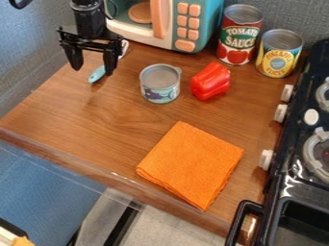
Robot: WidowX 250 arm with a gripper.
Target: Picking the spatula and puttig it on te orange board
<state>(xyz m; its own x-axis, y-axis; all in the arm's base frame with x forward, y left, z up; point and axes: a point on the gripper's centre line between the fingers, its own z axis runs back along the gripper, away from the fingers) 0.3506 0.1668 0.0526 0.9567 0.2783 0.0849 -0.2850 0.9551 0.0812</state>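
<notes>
My black arm comes in from the upper left of the camera view, its wrist upright above my gripper [93,69]. My claw hangs pointing down, its two dark fingers [110,63] parted, with a plain gap between the tips.

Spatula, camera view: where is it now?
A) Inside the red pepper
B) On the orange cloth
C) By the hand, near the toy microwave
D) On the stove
C: the teal spatula shows right by the hand, near the toy microwave and well away from the orange cloth.
</notes>
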